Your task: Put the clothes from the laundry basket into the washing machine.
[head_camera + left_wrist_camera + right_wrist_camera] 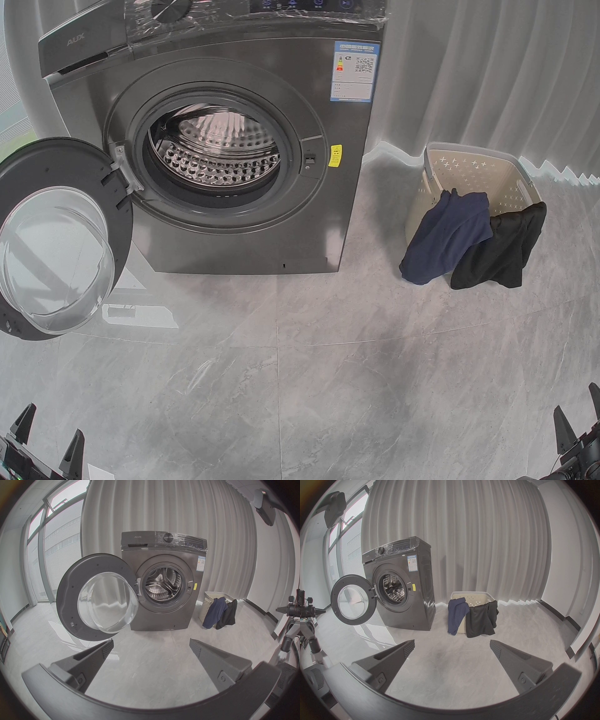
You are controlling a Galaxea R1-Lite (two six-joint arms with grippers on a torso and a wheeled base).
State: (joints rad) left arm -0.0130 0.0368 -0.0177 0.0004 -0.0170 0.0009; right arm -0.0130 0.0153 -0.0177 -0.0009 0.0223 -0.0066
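Note:
A grey front-loading washing machine (250,156) stands at the back left, its round door (56,244) swung wide open to the left and its steel drum (215,150) bare. To its right sits a beige laundry basket (481,172) with a navy garment (447,237) and a black garment (500,247) draped over its front rim. My left gripper (50,434) is open low at the near left, far from both. My right gripper (581,415) is open at the near right, well short of the basket. Both wrist views show wide-apart fingers (93,658) (518,661) with nothing between them.
Grey tiled floor (300,375) stretches between me and the machine. White curtains (500,75) hang behind the basket. The open door juts into the left side of the floor space.

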